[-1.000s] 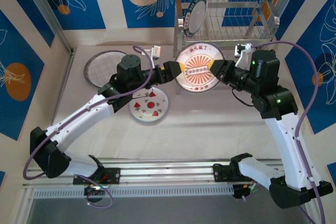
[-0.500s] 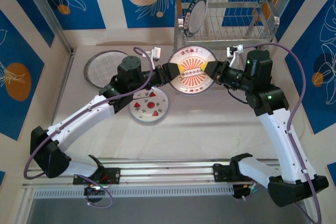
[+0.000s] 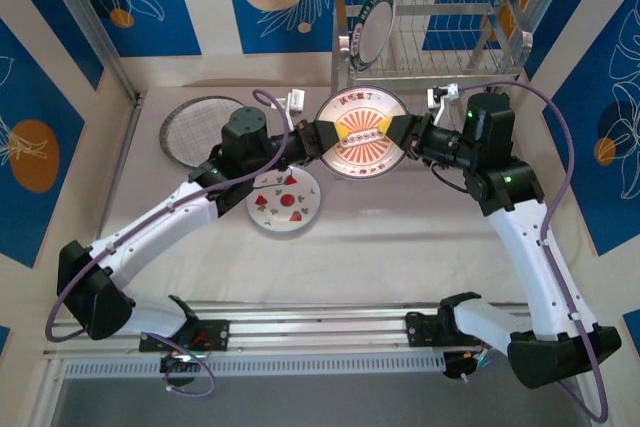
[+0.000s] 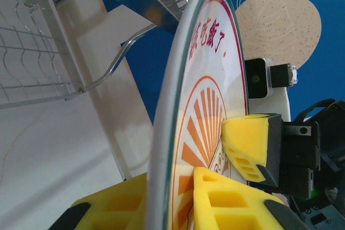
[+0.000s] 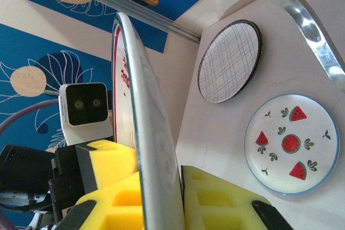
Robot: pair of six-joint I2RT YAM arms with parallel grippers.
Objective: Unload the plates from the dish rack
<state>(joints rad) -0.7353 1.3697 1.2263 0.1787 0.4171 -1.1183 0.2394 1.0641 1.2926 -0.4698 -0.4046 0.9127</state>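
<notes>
You have the lettered plate in the air just in front of the dish rack. The left gripper and right gripper are each clamped on an opposite rim of it. Two plates read as unloaded: the watermelon plate and the grid-lined plate lie flat on the table, forward and left of the rack. One dark-rimmed plate stands at the rack's upper left end, yet to come out. The held plate hides the rack's lower shelf, so you cannot tell what it holds.

Orange-sunburst plate with red lettering, watermelon-slice plate, white grid-lined plate
</notes>
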